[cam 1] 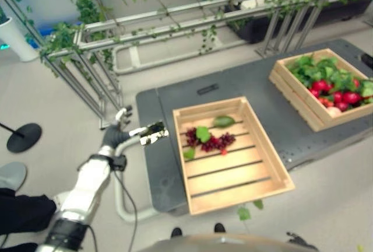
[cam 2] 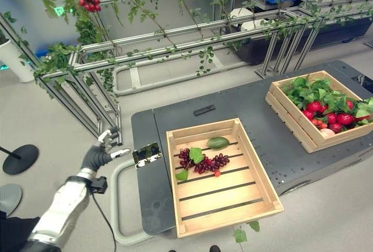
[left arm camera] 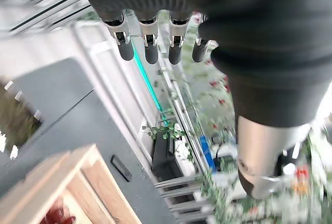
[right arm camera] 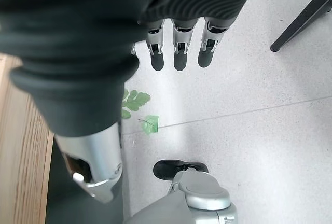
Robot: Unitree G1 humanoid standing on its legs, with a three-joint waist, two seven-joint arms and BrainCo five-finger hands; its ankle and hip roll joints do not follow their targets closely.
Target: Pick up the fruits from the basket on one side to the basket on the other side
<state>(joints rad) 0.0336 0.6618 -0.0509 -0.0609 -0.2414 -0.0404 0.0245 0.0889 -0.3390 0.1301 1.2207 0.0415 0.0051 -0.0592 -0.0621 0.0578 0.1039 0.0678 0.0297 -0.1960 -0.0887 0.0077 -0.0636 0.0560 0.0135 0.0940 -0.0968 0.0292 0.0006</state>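
Grey platform: grapes point(cam 2: 203, 162) in near crate point(cam 2: 256, 189), left hand point(cam 2: 100, 151) well apart.

Two crates point(cam 2: 224, 191) point(cam 2: 315, 115), one grape bunch point(cam 2: 204, 161)

The left hand point(cam 2: 100, 150) is hovering at the lower left of the frame, arm raised, fingers relaxed and empty. The right hand point(right arm camera: 179, 47) is hanging with straight fingers.

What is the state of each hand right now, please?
Left hand: open, holding nothing, raised beside the platform's left edge.
Right hand: open, fingers straight, holding nothing, above the floor.
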